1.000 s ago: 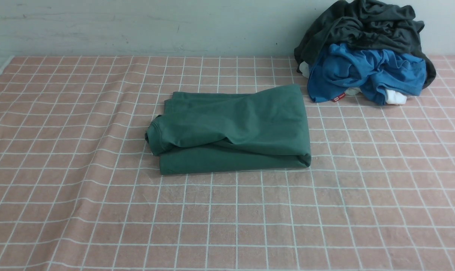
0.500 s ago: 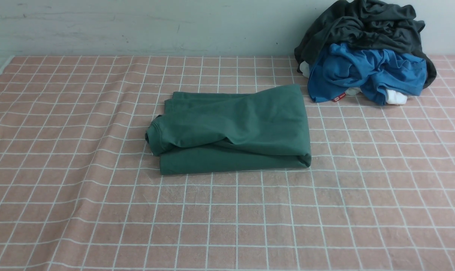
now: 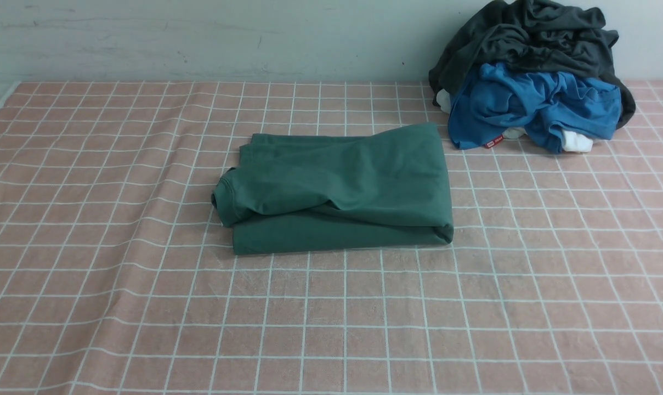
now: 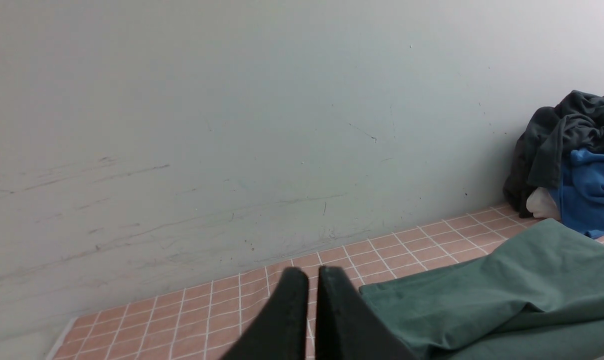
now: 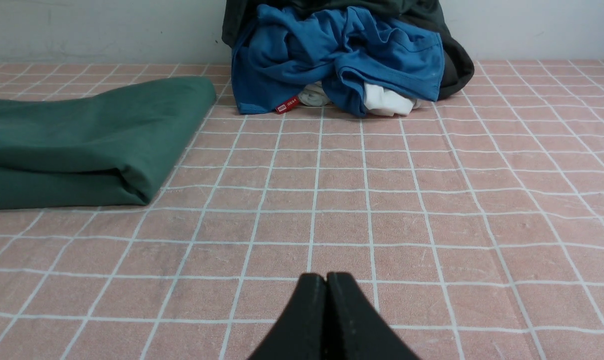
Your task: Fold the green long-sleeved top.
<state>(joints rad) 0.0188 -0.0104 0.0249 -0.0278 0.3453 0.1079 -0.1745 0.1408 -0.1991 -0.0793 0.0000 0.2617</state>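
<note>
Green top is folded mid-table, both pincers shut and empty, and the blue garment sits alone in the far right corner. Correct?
Not alone: in the front view the blue garment lies under a dark grey garment in one pile. The rest holds: green top folded, left pincer and right pincer shut, empty.

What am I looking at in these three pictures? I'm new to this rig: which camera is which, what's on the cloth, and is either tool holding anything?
This is a robot with two arms, each ending in a tool for grasping. The wide picture is taken from between the arms, looking forward; neither arm shows in it. The other two come from cameras on the wrists. The left tool and the right tool are the black tips you see there; both are shut and hold nothing. On the pink checked tablecloth lies the green long-sleeved top, folded into a compact rectangle. At the far right, against the wall, sits a pile: a dark grey garment over a blue garment, with bits of white cloth beneath.
</note>
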